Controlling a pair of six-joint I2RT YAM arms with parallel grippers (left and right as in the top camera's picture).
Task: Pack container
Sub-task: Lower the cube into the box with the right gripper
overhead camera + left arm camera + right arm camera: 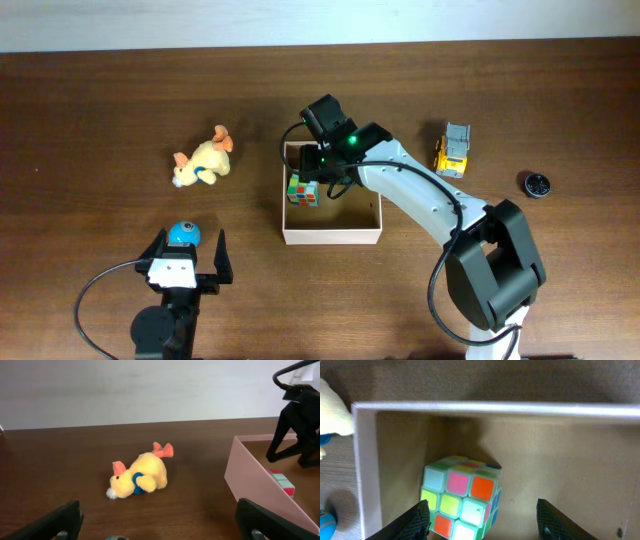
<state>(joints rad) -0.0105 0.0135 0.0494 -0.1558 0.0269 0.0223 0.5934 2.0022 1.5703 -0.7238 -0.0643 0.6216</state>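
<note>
The container point(330, 238) is a shallow square box with white walls and a tan inside, at the table's middle. A multicoloured puzzle cube point(303, 190) lies in its left part. My right gripper point(325, 186) hangs over it, open. In the right wrist view the cube point(462, 502) sits inside the container point(470, 407), and the right gripper point(482, 520) straddles it. The left finger is at the cube's side and the right one is well clear. My left gripper point(191, 238) stands wide open near the front left, a small blue round toy point(183, 234) on the table below its fingers.
A yellow plush animal point(205, 162) lies left of the container and shows ahead of the left gripper point(160, 522) as the plush point(142, 476). A yellow toy truck point(452, 152) and a small black round object point(537, 184) sit to the right.
</note>
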